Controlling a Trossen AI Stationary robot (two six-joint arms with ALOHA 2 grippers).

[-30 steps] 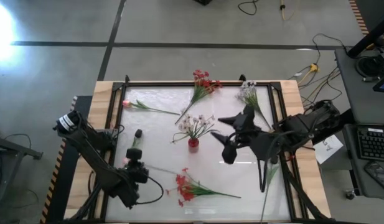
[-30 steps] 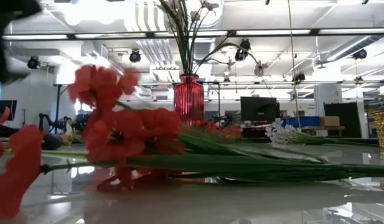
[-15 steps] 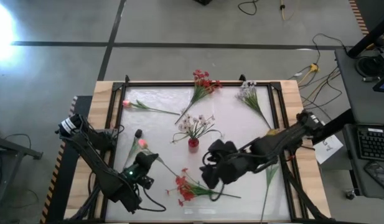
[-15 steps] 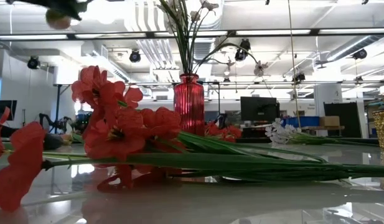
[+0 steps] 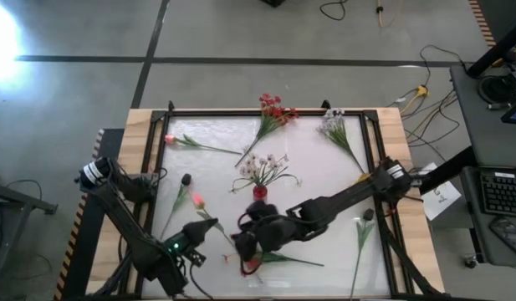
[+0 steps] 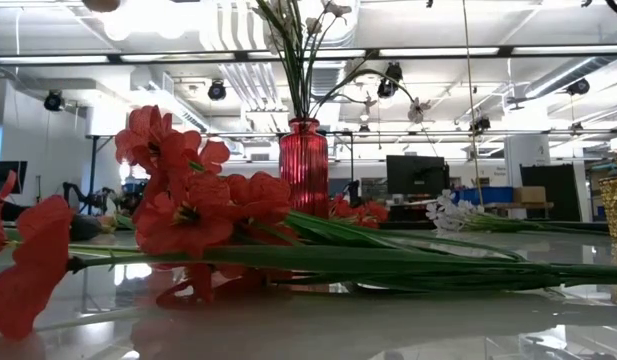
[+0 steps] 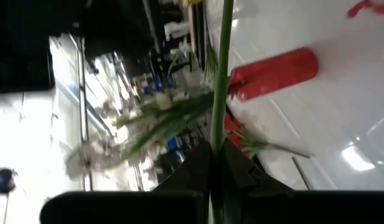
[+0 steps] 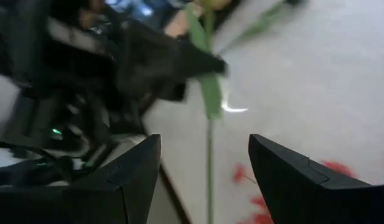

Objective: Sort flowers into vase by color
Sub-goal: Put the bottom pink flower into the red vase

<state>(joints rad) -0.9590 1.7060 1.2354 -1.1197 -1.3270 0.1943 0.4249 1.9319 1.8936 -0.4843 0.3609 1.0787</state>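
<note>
On the side of the red ribbed glass vase (image 5: 259, 192) nearest the front edge, a bushy red-blossom spray (image 5: 252, 261) is lying flat on the glossy white table top (image 5: 324, 167). In the low view its cloth-like petals are filling the foreground, and its flat green leaves are hiding the foot of the vase.

The right gripper (image 5: 243, 244) is hanging well above this spray, touching nothing, its two dark fingers spread wide in its wrist view.

Just beside it, on the left of the vase, the left gripper (image 5: 206, 234) is pinching the thin green stalk (image 7: 221, 74) of a single pink bud (image 5: 197, 201). The jaws are closed tightly around the stalk.

The vase is standing upright and is holding a pale white small-blossom spray (image 5: 263, 169).

Beyond the vase, a second red spray (image 5: 274, 109), a loose white spray (image 5: 333, 125) and another pink bud stem (image 5: 170, 140) are lying on the table top.

Off the table, right of the vase, a white paper sheet (image 5: 439, 198) is showing marks too small to read.
</note>
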